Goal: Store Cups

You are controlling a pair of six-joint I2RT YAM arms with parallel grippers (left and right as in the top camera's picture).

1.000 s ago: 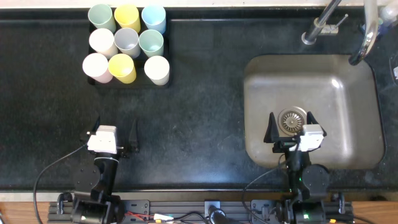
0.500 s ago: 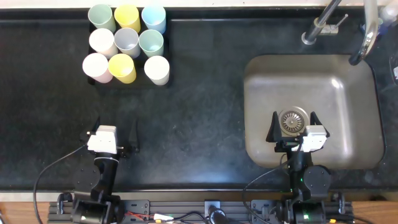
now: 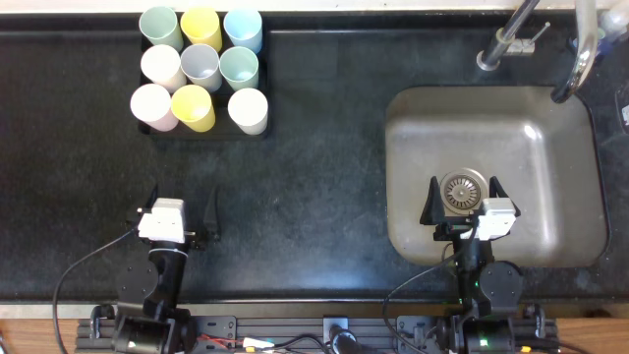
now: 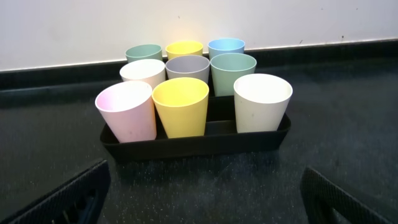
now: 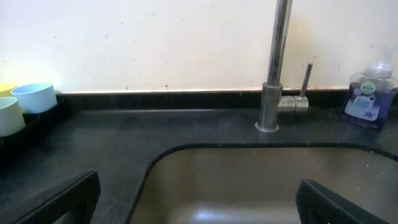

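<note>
Pastel cups [image 4: 186, 67] in a tray [image 4: 199, 140] stand beyond left gripper [image 3: 185, 199].

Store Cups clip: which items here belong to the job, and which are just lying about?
Job: cups, nine, standing in the black tray; left gripper and right gripper, both open and empty.
Lying about: sink, faucet, soap bottle.
</note>
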